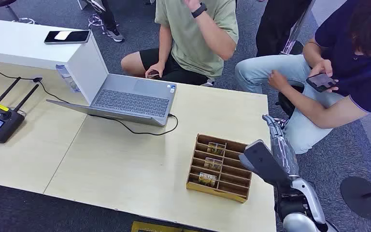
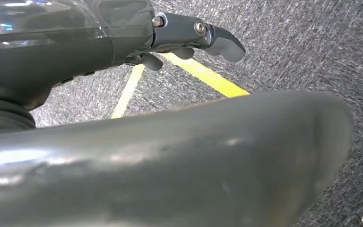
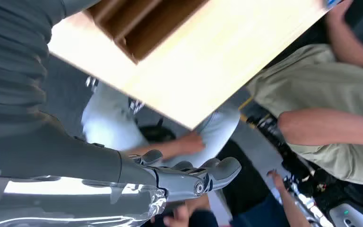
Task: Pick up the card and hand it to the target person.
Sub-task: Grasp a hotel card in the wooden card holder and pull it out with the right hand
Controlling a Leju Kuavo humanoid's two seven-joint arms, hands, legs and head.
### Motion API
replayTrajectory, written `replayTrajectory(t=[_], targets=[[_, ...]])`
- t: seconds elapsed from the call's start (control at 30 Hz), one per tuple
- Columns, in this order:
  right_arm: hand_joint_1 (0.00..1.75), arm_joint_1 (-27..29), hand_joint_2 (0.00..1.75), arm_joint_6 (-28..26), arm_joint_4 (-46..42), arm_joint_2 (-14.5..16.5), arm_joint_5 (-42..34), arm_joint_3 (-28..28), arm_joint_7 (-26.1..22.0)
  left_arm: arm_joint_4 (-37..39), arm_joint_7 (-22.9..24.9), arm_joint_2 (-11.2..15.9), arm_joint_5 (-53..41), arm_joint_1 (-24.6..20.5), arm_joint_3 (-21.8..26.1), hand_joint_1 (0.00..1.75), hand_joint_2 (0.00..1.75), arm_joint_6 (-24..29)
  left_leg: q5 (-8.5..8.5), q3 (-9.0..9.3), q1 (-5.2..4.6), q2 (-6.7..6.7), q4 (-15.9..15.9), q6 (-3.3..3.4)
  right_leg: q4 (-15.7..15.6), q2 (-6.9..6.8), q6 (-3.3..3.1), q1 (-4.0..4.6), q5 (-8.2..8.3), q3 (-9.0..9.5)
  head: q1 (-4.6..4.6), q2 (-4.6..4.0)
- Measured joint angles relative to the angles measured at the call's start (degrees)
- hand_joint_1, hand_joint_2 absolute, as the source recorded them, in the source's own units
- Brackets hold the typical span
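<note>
The right hand (image 1: 276, 145) hovers over the bench (image 1: 125, 164) edge, its fingers (image 3: 217, 169) stretched out, slightly apart, holding nothing. Just beside them on the bench, toward the laptop (image 1: 130, 101), sits the wooden slotted box (image 1: 220, 167); the cards (image 1: 207, 179) stand in its slots. The left hand (image 2: 194, 38) hangs over the carpet, fingers loosely extended, empty. Beyond the right fingers sits a person in jeans (image 1: 319, 96).

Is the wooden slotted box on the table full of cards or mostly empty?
Mostly empty. The brown wooden slotted box on the light wooden table holds three cards in its left column; the other slots look bare.
</note>
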Motion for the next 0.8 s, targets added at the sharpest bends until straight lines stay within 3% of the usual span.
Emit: replayTrajectory(t=[0.27,0.57,0.8], targets=[[0.03,-6.8,1.75,8.6,2.1,4.4,12.5,4.3,9.5,0.0,0.6,-0.1,-0.1,-0.1,0.0,0.00,0.00,0.1,0.01,-0.01,0.03,-0.02,0.0,-0.01,0.0,-0.02,-0.01,0.02,0.00,-0.01,-0.01,0.00],[0.23,-9.9,1.75,12.5,7.2,10.6,20.9,9.0,10.7,0.0,0.7,-0.3,-0.1,-0.1,0.0,0.00,0.00,0.1,0.01,-0.03,0.04,-0.03,0.0,-0.01,0.0,-0.03,-0.01,0.03,0.00,-0.03,-0.01,0.00],[0.59,-8.9,1.75,11.4,11.1,14.0,23.3,10.4,10.9,0.0,1.2,-0.5,-0.1,0.0,0.0,0.00,0.00,0.4,0.01,-0.02,0.04,-0.03,0.0,-0.01,0.0,-0.03,-0.01,0.03,0.00,-0.03,-0.01,0.00]])
